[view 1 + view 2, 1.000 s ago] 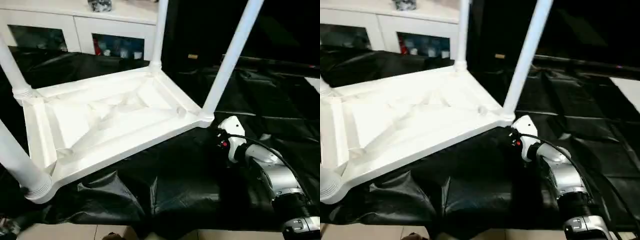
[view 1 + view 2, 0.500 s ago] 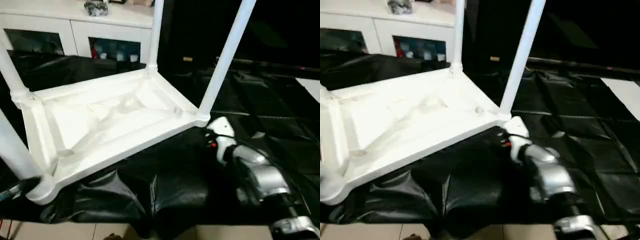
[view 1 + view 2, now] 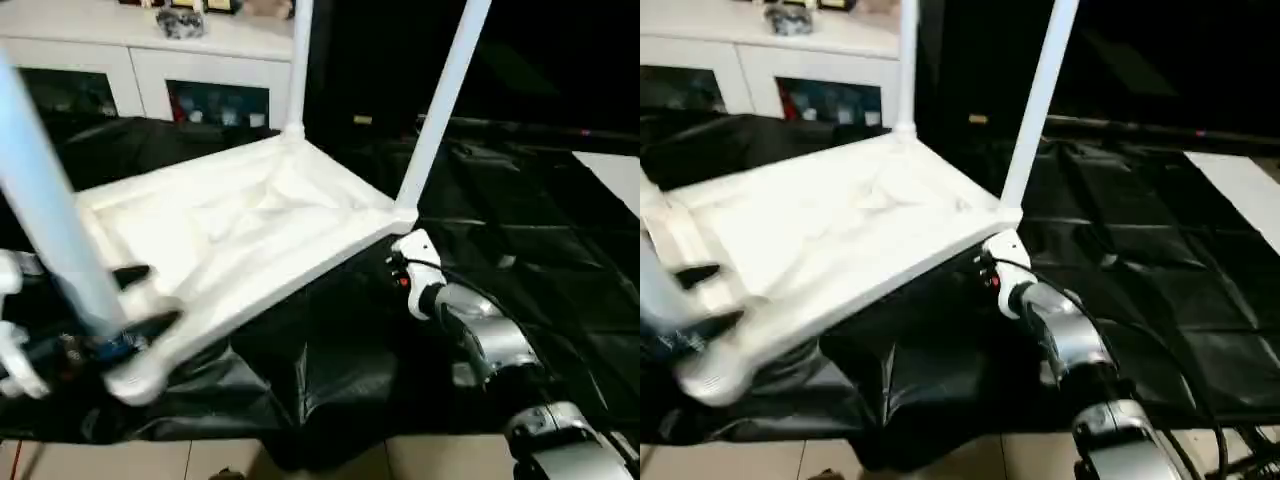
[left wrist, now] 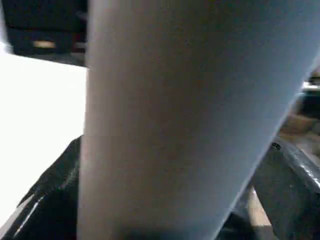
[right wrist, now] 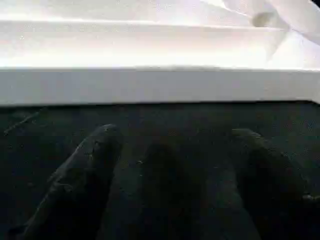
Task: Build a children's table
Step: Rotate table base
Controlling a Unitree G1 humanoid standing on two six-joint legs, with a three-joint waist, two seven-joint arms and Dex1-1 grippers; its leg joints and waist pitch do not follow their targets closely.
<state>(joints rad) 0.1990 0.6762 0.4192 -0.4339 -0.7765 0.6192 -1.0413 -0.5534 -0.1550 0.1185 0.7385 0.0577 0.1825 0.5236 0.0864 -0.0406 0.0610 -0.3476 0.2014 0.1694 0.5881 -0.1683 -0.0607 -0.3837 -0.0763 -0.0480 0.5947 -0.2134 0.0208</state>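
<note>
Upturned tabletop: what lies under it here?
The tabletop rests underside up on crumpled black sheeting, which spreads out past its edges. The right end effector hangs open just short of its side rim. Whatever sits directly beneath the tabletop is covered.

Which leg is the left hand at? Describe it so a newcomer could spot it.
Start at the upside-down white tabletop on the black sheet. Its nearest corner holds the leg, with the left hand open around its base. It looks thickest and stands closest to the camera.
</note>
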